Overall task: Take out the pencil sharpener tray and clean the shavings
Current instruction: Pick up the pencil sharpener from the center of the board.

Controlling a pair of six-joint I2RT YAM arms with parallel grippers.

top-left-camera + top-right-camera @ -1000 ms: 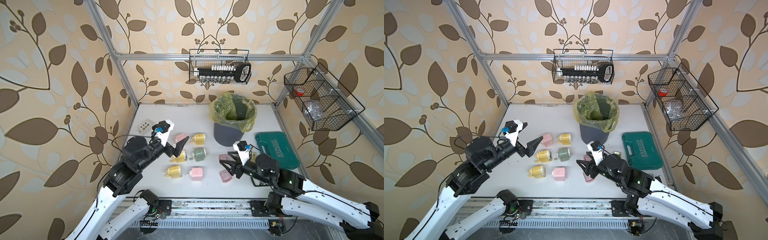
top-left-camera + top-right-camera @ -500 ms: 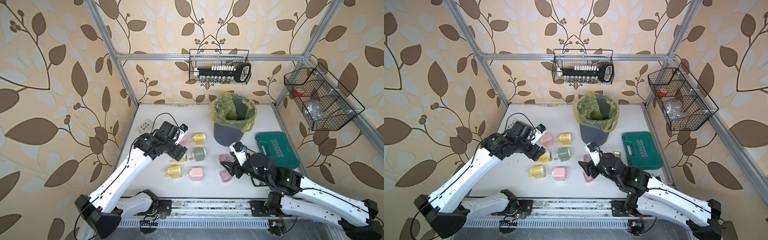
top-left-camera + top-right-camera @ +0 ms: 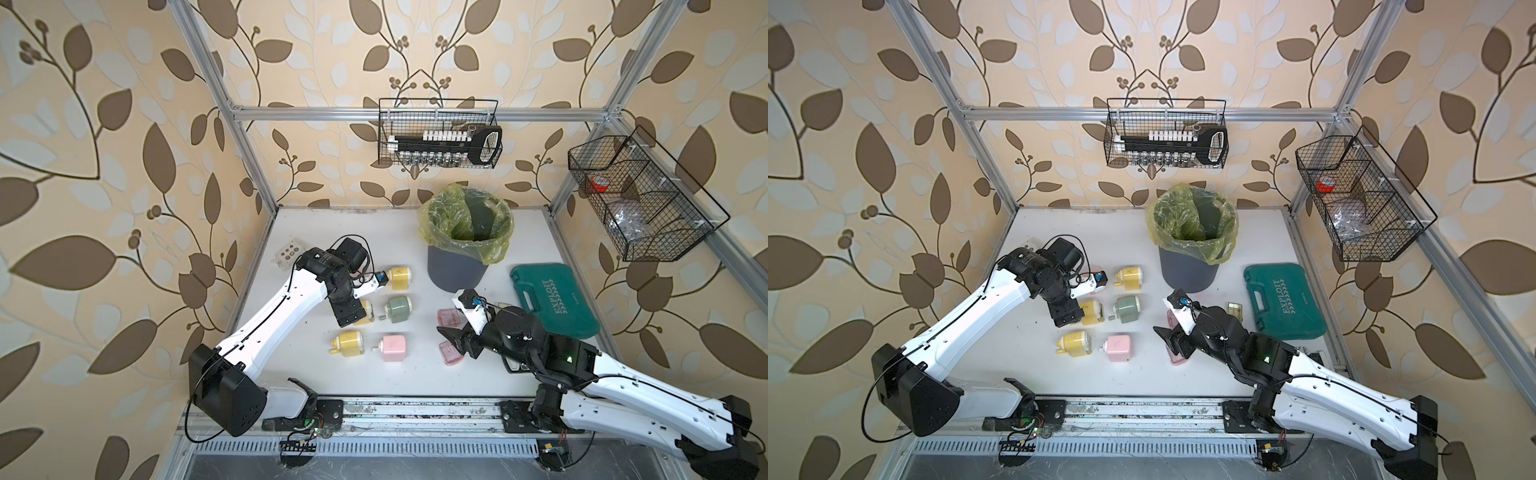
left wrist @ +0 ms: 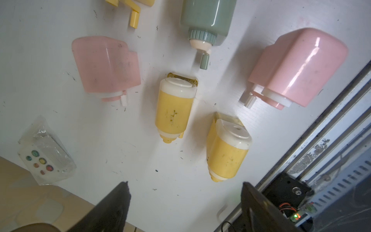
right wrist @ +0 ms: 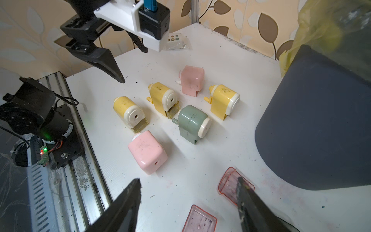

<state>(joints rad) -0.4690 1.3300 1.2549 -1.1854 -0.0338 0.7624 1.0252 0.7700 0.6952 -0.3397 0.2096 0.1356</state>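
Six pencil sharpeners stand in a cluster on the white table (image 3: 324, 232). My left gripper (image 4: 184, 183) hovers open and empty over the middle yellow sharpener (image 4: 173, 112), whose translucent yellow tray (image 4: 181, 77) sits in its base. A second yellow sharpener (image 5: 128, 109) also holds its tray (image 5: 140, 125). Two pink trays (image 3: 449, 319) (image 3: 451, 353) lie loose on the table. My right gripper (image 5: 188, 180) stands open over them, one finger above the farther pink tray (image 5: 228, 182). The shavings are hidden; only dark specks show in the pink trays.
A grey bin (image 3: 457, 270) with a yellow-green bag stands behind the trays, and a green tool case (image 3: 555, 305) lies to its right. A small yellowish tray (image 3: 1234, 309) rests beside the case. A wrapped paint set (image 3: 286, 252) sits at the back left. Wire baskets hang on the walls.
My left arm has come down from a raised pose and reached out over the sharpeners, its jaws narrowing somewhat. The right gripper has narrowed slightly and barely shifted.
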